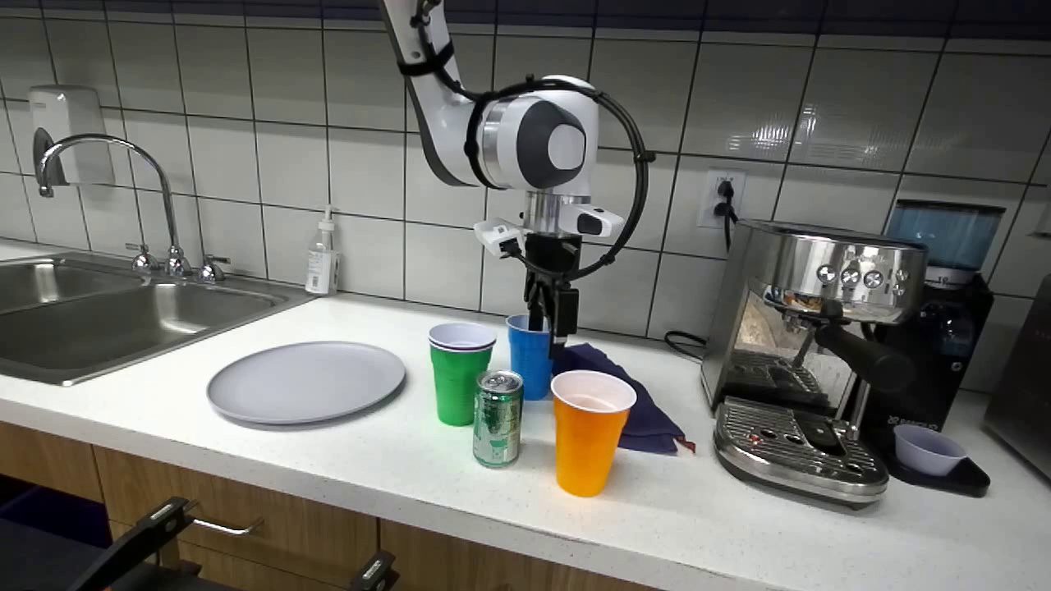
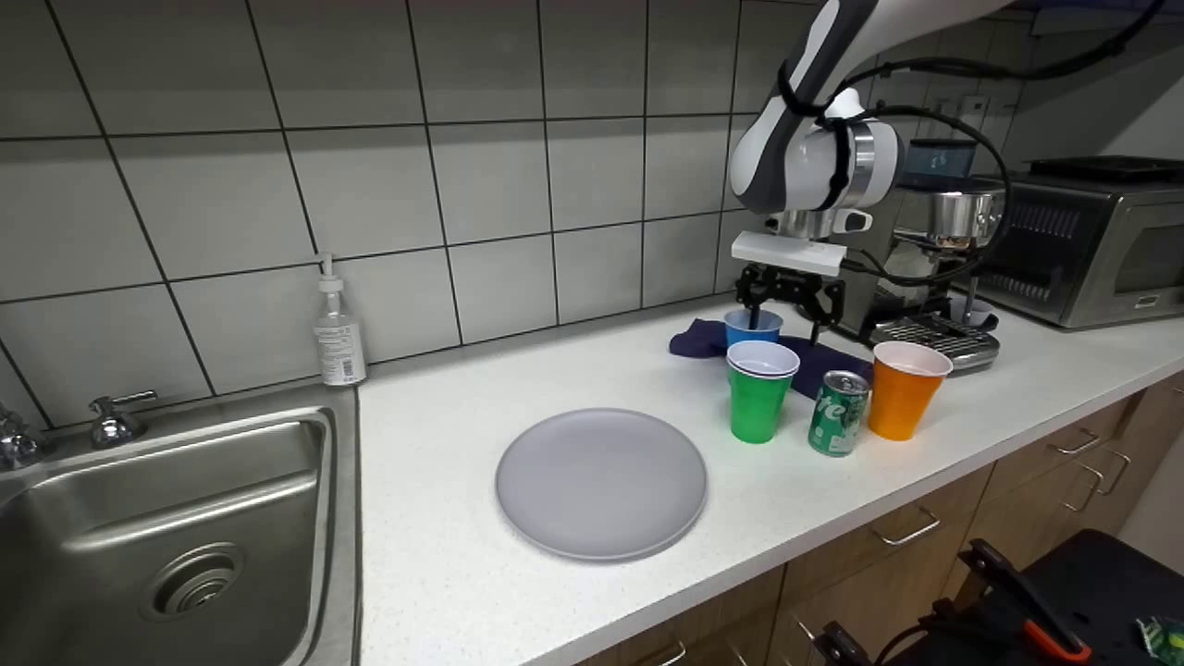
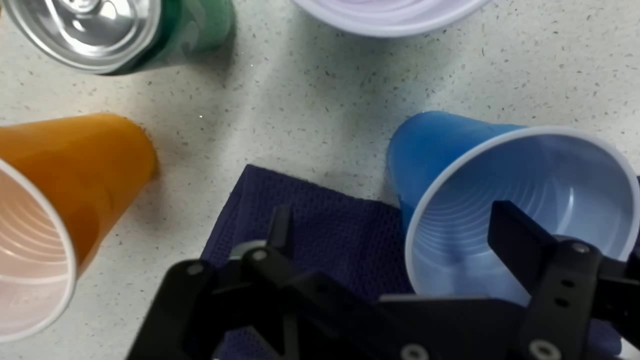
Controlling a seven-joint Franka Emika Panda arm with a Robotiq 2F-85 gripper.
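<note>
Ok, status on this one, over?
Gripper open, one finger at the mouth of the blue cup. Cup upright, not gripped. Green cup, can, orange cup close by.

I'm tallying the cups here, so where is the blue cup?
In the wrist view, the blue cup is at the right, by the dark cloth, with one finger of the open claw at its mouth.

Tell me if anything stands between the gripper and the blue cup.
Nothing visible does: the gripper is open, with one finger inside the mouth of the blue cup and the other outside, over the navy cloth. The green cup, green can and orange cup stand off to the side.
</note>
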